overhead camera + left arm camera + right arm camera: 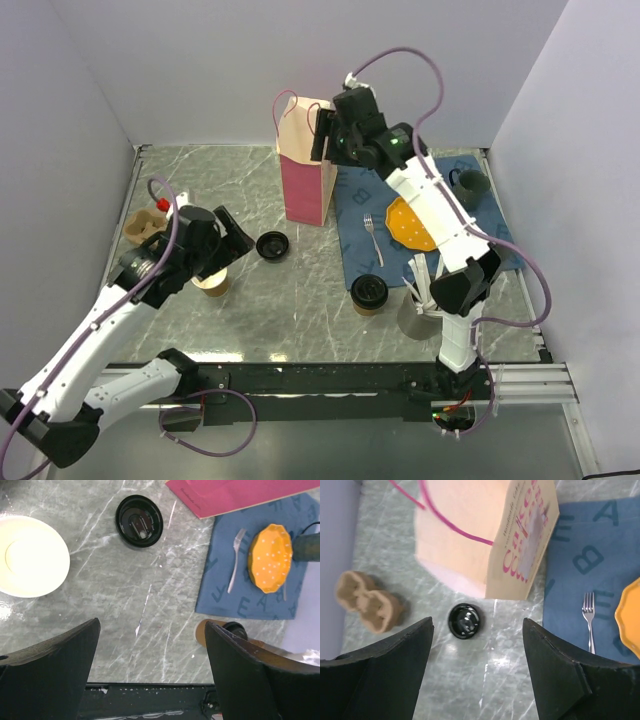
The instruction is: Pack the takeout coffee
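The takeout coffee (369, 292) stands ungrasped; left gripper (151, 630) and right gripper (477, 625) gape empty. Next, one should probably lift it into the paper bag (305, 175).

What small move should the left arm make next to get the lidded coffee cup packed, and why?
Probably swing the left gripper to its right, jaws open, toward the takeout coffee. It hangs over the lidless cup, not the lidded one, which stands untouched at the corner of the blue mat. The right gripper is at the paper bag.
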Robot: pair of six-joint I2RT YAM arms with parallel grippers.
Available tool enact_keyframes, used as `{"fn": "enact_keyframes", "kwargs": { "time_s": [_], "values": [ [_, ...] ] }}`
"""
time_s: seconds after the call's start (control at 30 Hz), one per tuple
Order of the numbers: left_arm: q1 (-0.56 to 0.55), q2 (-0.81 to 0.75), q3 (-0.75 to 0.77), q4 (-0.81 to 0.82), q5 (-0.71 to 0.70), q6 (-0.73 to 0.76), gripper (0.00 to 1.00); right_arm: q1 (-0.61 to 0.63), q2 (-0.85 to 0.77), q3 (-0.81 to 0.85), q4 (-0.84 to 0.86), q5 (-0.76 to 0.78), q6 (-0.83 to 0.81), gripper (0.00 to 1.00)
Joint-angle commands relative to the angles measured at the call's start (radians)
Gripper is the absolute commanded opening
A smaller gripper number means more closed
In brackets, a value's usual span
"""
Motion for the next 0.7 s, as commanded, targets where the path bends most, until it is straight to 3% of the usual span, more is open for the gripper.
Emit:
{"fn": "enact_keyframes", "kwargs": {
  "time_s": [0.0,0.27,0.5,0.53,0.63,0.67],
  "values": [
    [0.003,-0.07,0.003,-0.014,0.018,-0.015,0.92,-0.003,-0.027,-0.115,0.227,0.053,0.004,0.78],
    [0.003,-0.101,-0.038,-0.032,0.032,-0.008,0.91,-0.001,0.102,-0.027,0.226,0.074,0.04,0.71],
    [0.003,-0.099,-0.028,-0.063,0.012,0.005,0.91,-0.001,0.167,-0.006,0.155,0.156,0.072,0.56],
    [0.003,-0.101,-0.029,-0.07,0.006,0.002,0.91,-0.001,0.174,0.0,0.149,0.166,0.067,0.53],
    [0.003,-0.114,-0.038,-0.071,-0.01,0.003,0.91,-0.001,0.176,-0.006,0.169,0.162,0.027,0.31],
    [0.003,-0.119,-0.038,-0.066,-0.013,0.003,0.91,-0.001,0.171,-0.003,0.177,0.157,0.015,0.19]
  ]
}}
